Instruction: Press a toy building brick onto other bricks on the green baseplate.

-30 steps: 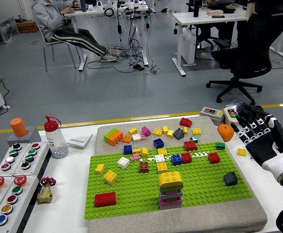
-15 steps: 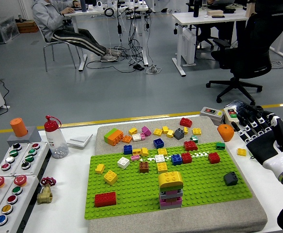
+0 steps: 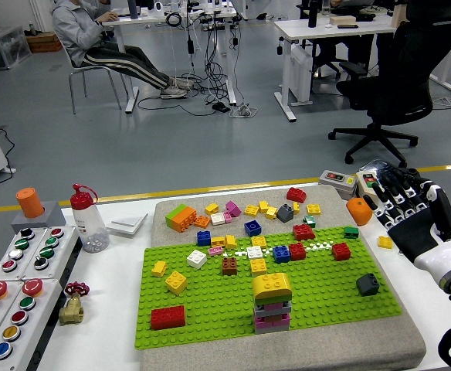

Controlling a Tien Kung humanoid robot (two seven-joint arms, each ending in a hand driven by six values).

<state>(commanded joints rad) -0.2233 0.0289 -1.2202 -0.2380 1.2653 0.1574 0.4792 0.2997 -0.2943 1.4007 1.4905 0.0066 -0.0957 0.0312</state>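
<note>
The green baseplate lies on a beige mat in the middle of the table. Near its front stands a short stack: a rounded yellow brick on grey and pink bricks. Single bricks dot the plate, among them a red one, a dark grey one and a brown one. Several loose bricks lie on the mat behind the plate. My right hand hovers at the right of the mat, fingers spread, holding nothing. The left arm is out of sight.
A button panel and an orange cylinder stand at the left, with a red-capped bottle, a white pad and a brass valve. An orange object and a switch box sit by my right hand.
My right hand has shifted slightly to the left; it stays open and empty. The bricks have not moved.
</note>
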